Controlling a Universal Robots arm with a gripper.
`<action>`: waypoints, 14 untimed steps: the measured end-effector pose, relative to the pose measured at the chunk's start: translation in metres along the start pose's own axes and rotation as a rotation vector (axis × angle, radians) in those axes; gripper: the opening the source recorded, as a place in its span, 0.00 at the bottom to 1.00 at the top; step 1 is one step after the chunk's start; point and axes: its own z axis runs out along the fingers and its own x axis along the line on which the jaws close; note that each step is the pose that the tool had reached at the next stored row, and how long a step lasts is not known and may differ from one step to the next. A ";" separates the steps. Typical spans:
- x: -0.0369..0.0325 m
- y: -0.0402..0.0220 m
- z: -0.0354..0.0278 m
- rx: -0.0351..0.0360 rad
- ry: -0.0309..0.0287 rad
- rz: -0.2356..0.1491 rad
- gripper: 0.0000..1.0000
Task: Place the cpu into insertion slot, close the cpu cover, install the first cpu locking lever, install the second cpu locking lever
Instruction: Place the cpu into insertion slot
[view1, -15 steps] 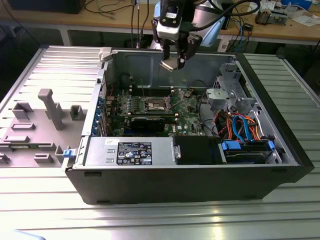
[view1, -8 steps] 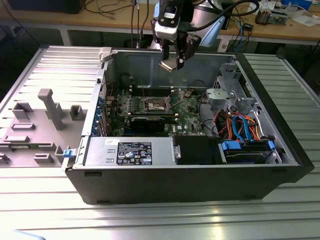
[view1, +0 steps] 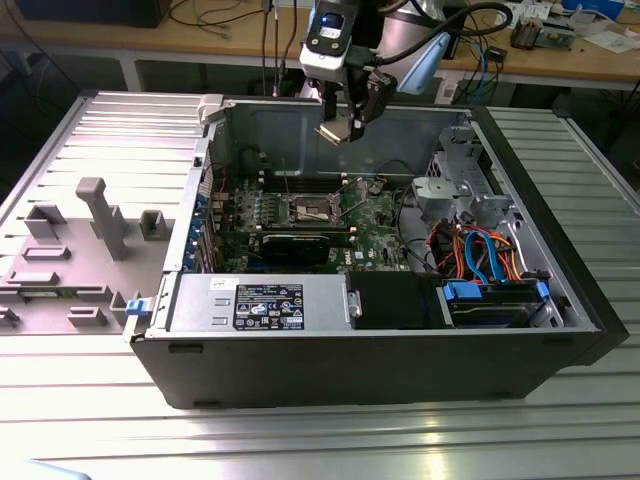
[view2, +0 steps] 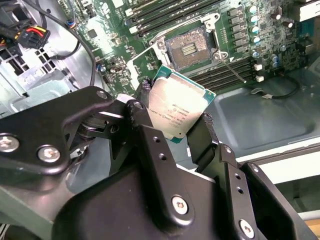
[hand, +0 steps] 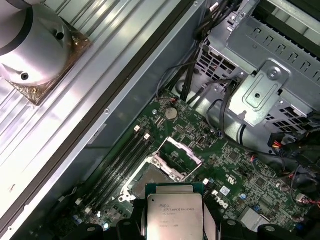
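Note:
My gripper hangs above the open computer case, shut on the cpu. In the second wrist view the cpu, a silvery square chip with a green edge, sits tilted between two black fingers. In the first wrist view the cpu hovers over the green motherboard. The insertion slot lies bare below, dark in the middle with a silver rim; it sits mid-board in the exterior view. The cpu cover stands raised beside the slot. A thin wire locking lever sticks out near the slot.
Long black memory slots run beside the socket. A silver drive cage and coloured cables fill the case toward the exterior view's right. A power supply lines the front wall. A grey board with raised holders lies on the exterior view's left.

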 end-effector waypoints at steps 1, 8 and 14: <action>0.0005 -0.0007 0.0004 0.0002 -0.0002 0.002 0.55; 0.0004 -0.0011 0.0057 -0.0009 -0.0081 0.106 0.55; 0.0003 -0.0015 0.0097 -0.0001 -0.0124 0.178 0.55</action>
